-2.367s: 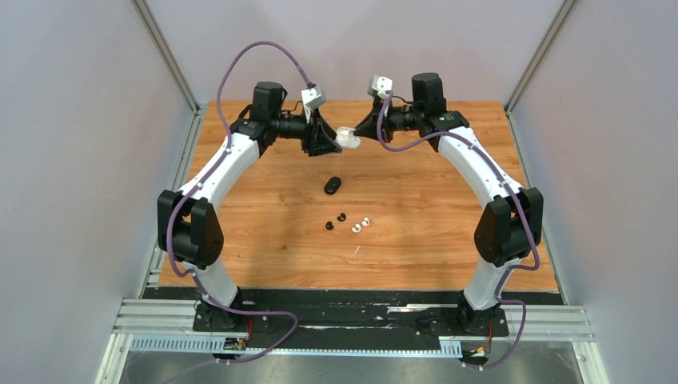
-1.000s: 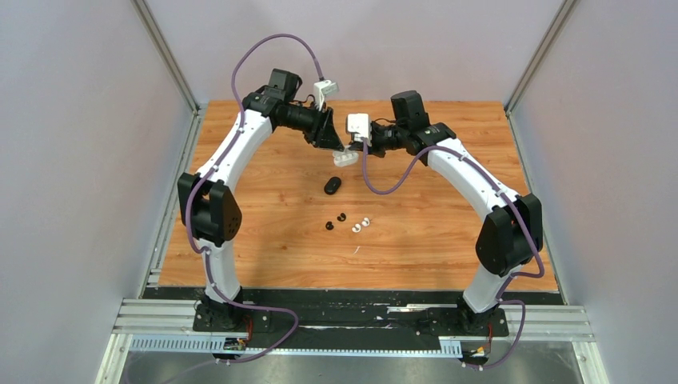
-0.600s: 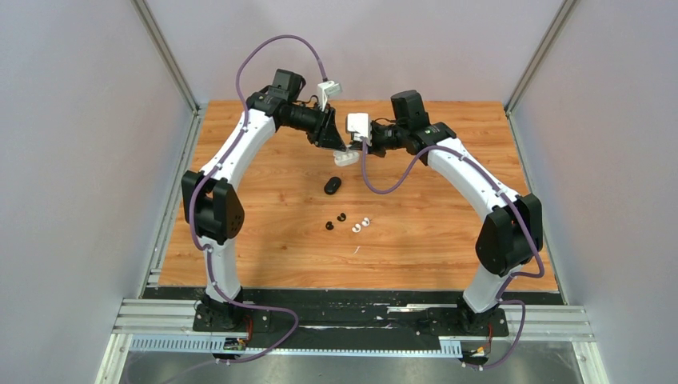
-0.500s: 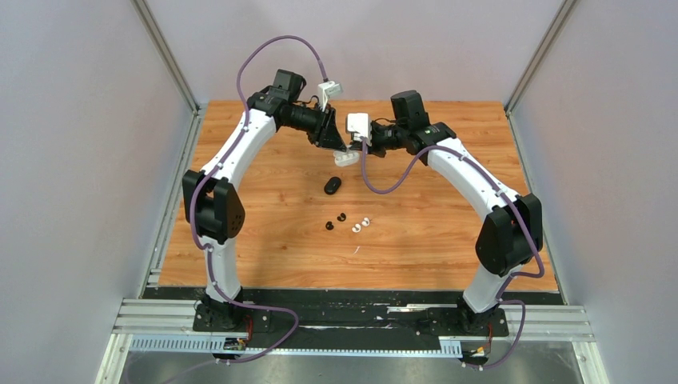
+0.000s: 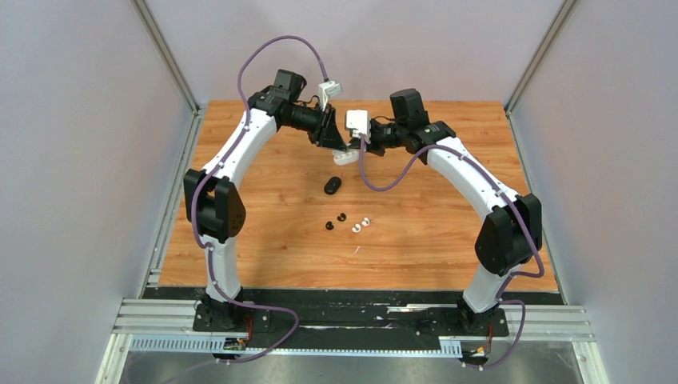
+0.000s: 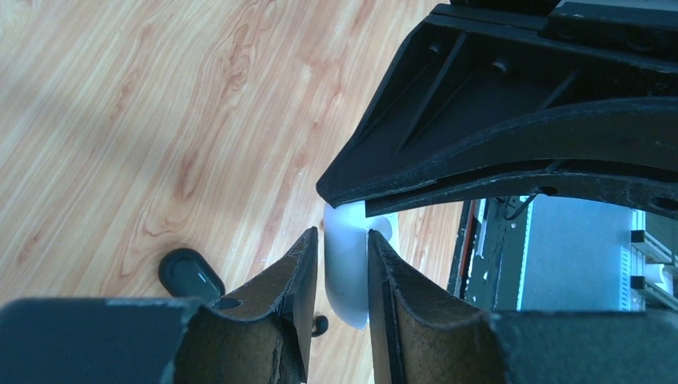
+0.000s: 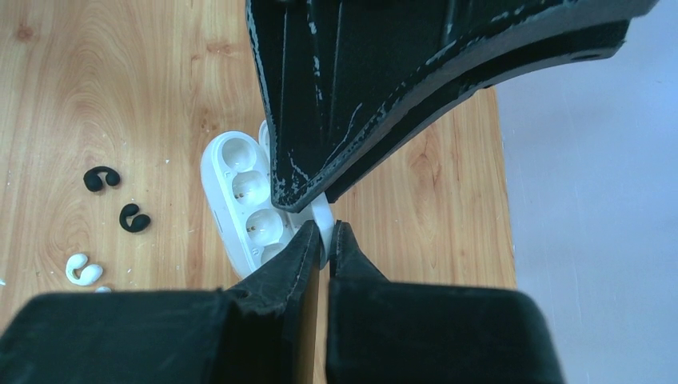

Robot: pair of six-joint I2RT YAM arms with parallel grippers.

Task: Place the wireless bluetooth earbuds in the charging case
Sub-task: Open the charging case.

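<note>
The white charging case (image 5: 345,157) hangs open above the far middle of the table, held by the right arm. My left gripper (image 5: 340,150) is still closing around its rounded body (image 6: 348,276), with a small gap left beside one finger. The right gripper (image 5: 358,147) is shut on the thin edge of the case's lid (image 7: 325,226). The case's empty wells (image 7: 244,196) show in the right wrist view. On the wood lie two black earbuds (image 5: 329,226) (image 5: 341,217) and two white earbuds (image 5: 356,228) (image 5: 366,222). The black earbuds (image 7: 101,178) (image 7: 134,218) and a white one (image 7: 83,270) also appear in the right wrist view.
A closed black pill-shaped case (image 5: 332,186) lies on the table (image 5: 448,232) just below the grippers and also shows as a dark oval (image 6: 190,274) in the left wrist view. A small white speck (image 5: 356,250) sits nearer the front. Grey walls enclose the table.
The right arm carried the white case a little toward the table's middle. The left arm came in beside it and its jaws narrowed around the case body.
</note>
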